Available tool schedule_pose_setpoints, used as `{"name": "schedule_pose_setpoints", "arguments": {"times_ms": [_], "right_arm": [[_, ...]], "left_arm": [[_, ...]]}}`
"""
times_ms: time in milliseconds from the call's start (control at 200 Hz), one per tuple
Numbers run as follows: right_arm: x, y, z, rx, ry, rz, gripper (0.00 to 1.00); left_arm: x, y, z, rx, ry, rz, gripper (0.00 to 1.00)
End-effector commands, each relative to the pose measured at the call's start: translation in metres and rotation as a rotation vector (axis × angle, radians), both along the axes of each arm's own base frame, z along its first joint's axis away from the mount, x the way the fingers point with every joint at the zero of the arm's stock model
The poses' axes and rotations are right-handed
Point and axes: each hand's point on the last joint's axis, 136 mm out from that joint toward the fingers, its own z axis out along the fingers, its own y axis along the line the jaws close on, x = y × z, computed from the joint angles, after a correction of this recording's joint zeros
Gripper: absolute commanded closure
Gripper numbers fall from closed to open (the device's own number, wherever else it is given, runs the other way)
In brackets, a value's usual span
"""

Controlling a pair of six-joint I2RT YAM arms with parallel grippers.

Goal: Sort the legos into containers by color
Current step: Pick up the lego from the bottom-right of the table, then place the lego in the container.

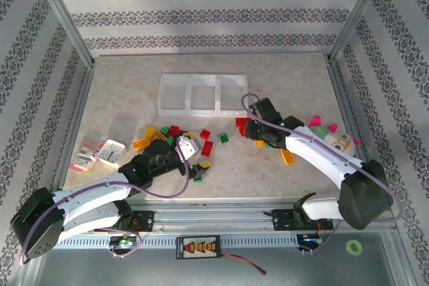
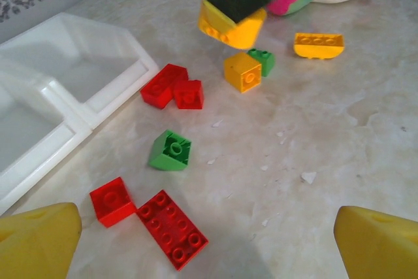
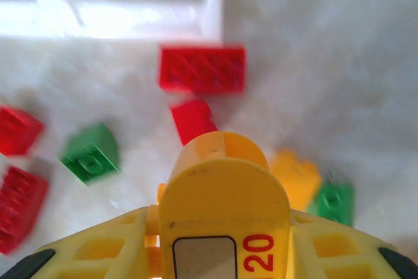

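**R gripper down over legos, L gripper wide open**

Top cam: containers [image 1: 203,94] = 3 joined bins in a row, far-centre of table [image 1: 295,78]. Legos [image 1: 175,137] lie loose on the tabletop in front of the bins, red/green/orange mixed, most between the two arms. Left gripper [image 1: 190,147] is over the near part of the pile. Right gripper [image 1: 251,128] is just off the right-hand bin's near corner. Plush toy [image 1: 332,137] is right of that arm, packet [image 1: 86,154] far left.

L wrist cam: left fingers [image 2: 39,240] sit at the bottom corners, spread fully, released. Red 2x4 [image 2: 172,228] and small red brick [image 2: 112,200] lie touching on the table between them. Green brick [image 2: 171,151] is farther out, red pair [image 2: 173,87] near a bin corner. R gripper hangs above the orange cube [image 2: 243,72], small green piece [image 2: 263,61] just beside it.

R wrist cam: blurry. Right fingers [image 3: 222,187] are drawn close together; a yellow piece is pinched between them. Red pair is ahead of the tips, orange cube to their right.
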Motion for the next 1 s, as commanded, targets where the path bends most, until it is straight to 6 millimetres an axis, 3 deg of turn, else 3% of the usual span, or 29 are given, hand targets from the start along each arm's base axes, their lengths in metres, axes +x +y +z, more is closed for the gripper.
{"name": "schedule_pose_setpoints", "arguments": {"times_ms": [0, 120, 270, 440, 729, 994], "right_arm": [[0.048, 0.022, 0.027, 0.005, -0.151, 0.006, 0.62], [0.088, 0.038, 0.039, -0.012, -0.203, 0.009, 0.62], [0.132, 0.055, 0.037, -0.041, -0.222, 0.013, 0.61], [0.166, 0.061, 0.012, -0.063, -0.198, -0.005, 0.61], [0.181, 0.063, -0.021, -0.081, -0.148, -0.012, 0.57], [0.173, 0.061, -0.006, -0.075, -0.168, -0.001, 0.35]], "left_arm": [[0.008, 0.004, 0.013, -0.058, -0.02, 0.082, 0.01], [0.011, 0.008, 0.011, -0.063, 0.003, 0.119, 0.01], [0.013, 0.014, 0.01, -0.078, 0.027, 0.163, 0.01], [0.012, 0.021, 0.002, -0.06, 0.056, 0.197, 0.01], [0.012, 0.029, -0.001, -0.036, 0.061, 0.226, 0.01], [0.015, 0.032, -0.001, -0.033, 0.06, 0.255, 0.01]]}}
